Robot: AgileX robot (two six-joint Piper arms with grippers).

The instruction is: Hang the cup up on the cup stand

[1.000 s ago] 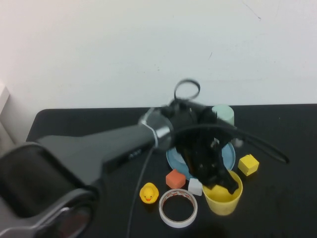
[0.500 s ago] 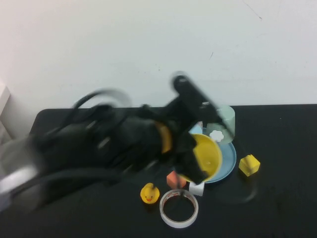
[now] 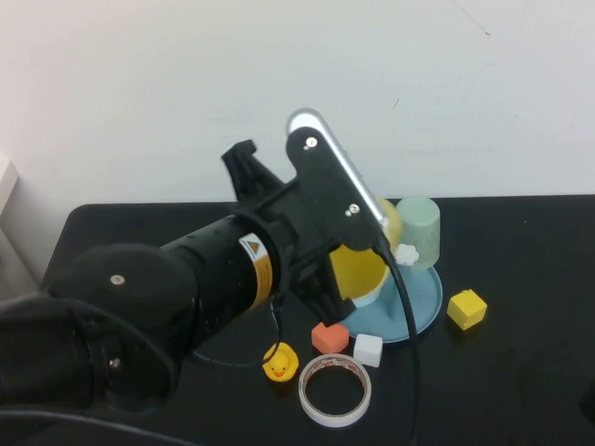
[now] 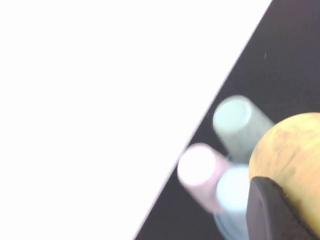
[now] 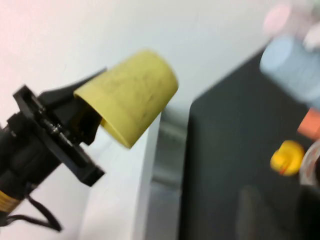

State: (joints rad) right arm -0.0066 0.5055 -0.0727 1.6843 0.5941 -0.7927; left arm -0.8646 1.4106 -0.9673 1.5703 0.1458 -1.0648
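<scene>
The left hand (image 3: pixel 349 279), clenched on the upturned cup (image 3: pixel 361 263), holds it tilted just above the stand (image 3: pixel 423 307); the right hand is opening, but its place I cannot tell.

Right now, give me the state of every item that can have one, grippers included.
left gripper: shut on the cup, over the cup stand.
cup: held, tilted, mouth toward the gripper.
cup stand: upright on the table.
pale green cup: upside down on the stand.
right gripper: opening; I cannot tell its place.
</scene>
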